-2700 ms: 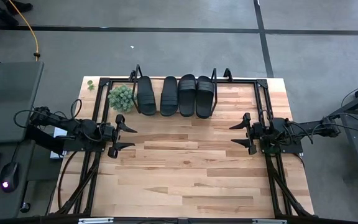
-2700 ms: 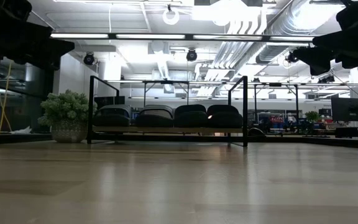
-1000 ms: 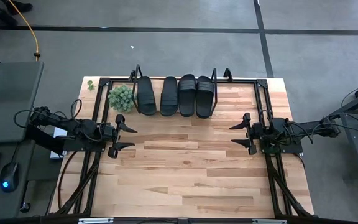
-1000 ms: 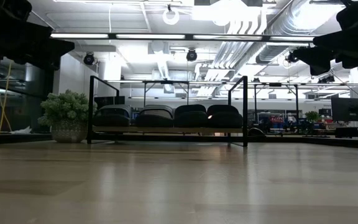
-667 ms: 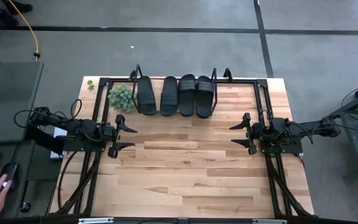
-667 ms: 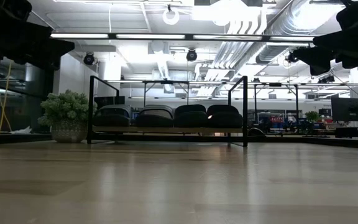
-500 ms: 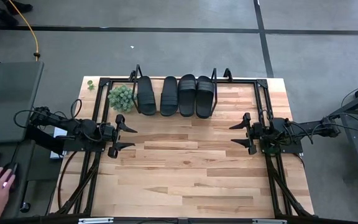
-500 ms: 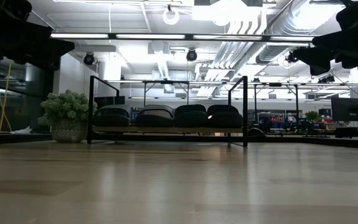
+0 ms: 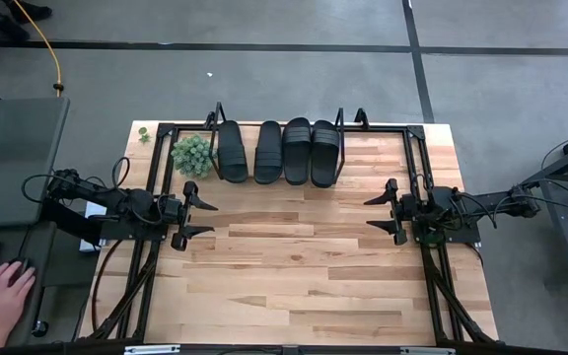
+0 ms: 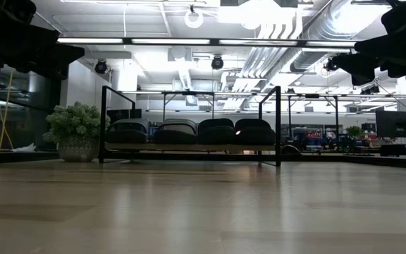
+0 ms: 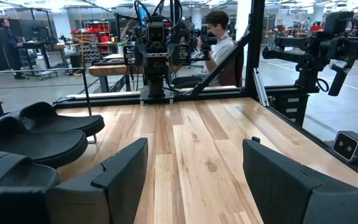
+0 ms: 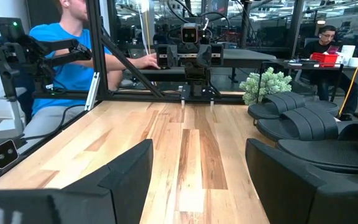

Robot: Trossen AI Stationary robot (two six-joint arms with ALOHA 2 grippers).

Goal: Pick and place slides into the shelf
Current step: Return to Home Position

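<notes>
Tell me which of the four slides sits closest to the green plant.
The slide at the left end of the row, directly beside the plant. The other three lie farther from it along the shelf.

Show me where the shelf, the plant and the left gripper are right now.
shelf (image 10: pixel 278 106), low view, on a black end post.
plant (image 9: pixel 192 154), high view, on the middle of its leaves.
left gripper (image 9: pixel 214 218), high view, midway between its open fingertips.
</notes>
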